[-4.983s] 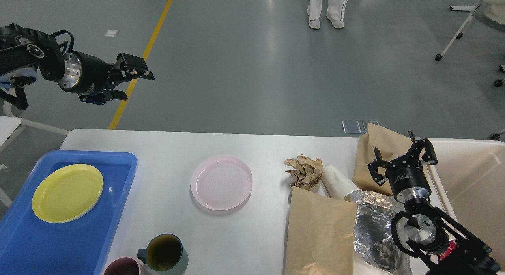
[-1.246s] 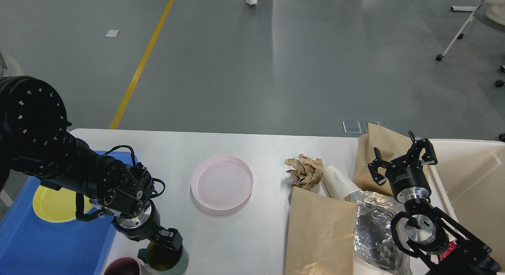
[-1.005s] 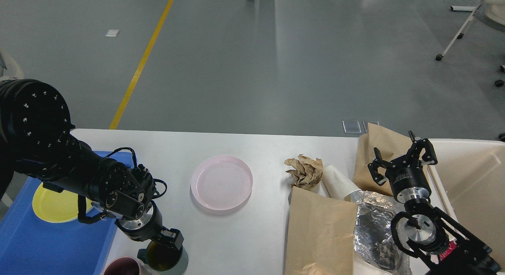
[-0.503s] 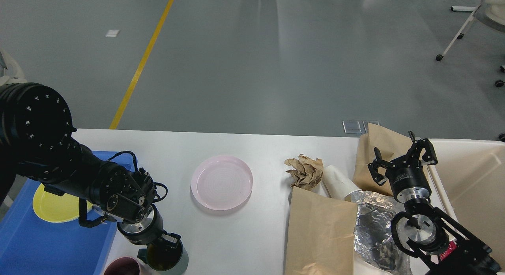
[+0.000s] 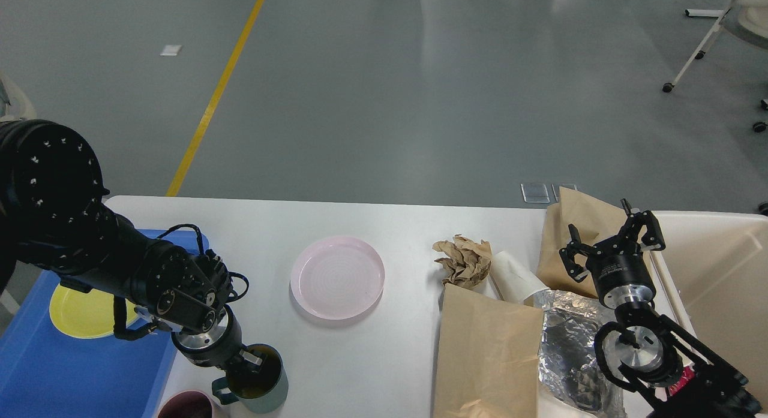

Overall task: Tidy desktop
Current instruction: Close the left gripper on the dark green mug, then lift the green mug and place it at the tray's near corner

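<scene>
At seven o'clock on the desktop (image 5: pixel 384 226), left gripper (image 5: pixel 247 363) grips the green mug (image 5: pixel 258 383).
One finger sits inside the mug's rim, clamped on its wall, with a maroon cup (image 5: pixel 187 405) just beside at eight o'clock. Toward three o'clock, the right gripper (image 5: pixel 612 244) hangs with fingers spread wide and holding nothing, above brown paper (image 5: pixel 489 352) and foil (image 5: pixel 570 340); the pink plate (image 5: pixel 337 277) lies mid-desktop between both.

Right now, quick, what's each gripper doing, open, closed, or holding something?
Left gripper: closed on the rim of the green mug.
Right gripper: jaws open, holding nothing.
</scene>
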Motion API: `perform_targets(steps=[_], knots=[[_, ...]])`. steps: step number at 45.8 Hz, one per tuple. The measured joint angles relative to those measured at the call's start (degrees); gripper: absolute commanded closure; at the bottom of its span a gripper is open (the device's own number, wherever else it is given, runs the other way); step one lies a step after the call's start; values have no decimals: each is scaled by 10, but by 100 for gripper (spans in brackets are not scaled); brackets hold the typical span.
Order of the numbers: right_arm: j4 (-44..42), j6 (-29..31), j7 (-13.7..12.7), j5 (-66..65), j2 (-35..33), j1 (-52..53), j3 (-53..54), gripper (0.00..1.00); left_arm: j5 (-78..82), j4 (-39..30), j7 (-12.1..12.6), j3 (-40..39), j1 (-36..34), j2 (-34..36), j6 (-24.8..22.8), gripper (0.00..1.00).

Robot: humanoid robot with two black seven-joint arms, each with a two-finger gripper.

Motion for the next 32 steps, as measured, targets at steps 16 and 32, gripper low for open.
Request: perform_targets(steps=[16,32], knots=[[0,0,0,0,0,0,0,0,-8,-3,-2,10,-98,58,-80,100],[0,0,0,0,0,0,1,0,-34,-51,-7,16,-283,91,-257,100]])
